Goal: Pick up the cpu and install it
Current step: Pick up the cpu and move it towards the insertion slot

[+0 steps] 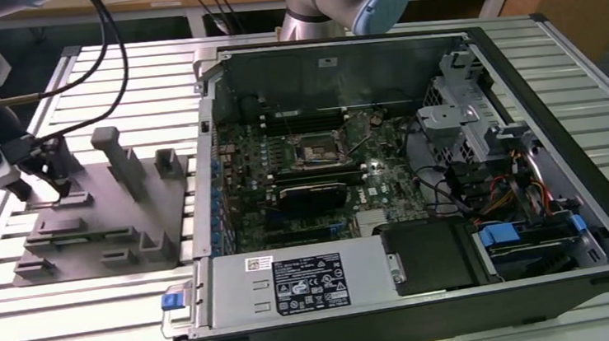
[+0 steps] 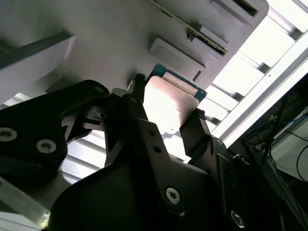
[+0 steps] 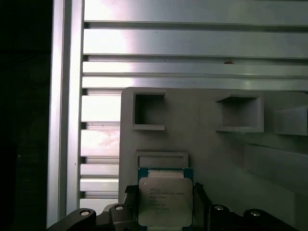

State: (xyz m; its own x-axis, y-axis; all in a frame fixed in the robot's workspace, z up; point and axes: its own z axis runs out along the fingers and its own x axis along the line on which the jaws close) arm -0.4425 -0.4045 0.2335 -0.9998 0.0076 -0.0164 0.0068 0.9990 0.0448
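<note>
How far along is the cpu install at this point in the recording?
Done: the gripper is at the grey fixture, closed on opposite edges of the cpu. In hand: the grasp, with the cpu at the fixture. Left: the cpu is not yet in the motherboard socket inside the open case.

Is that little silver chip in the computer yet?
Out: in the first wrist view the cpu is over the grey fixture, not inside the computer case.
</note>
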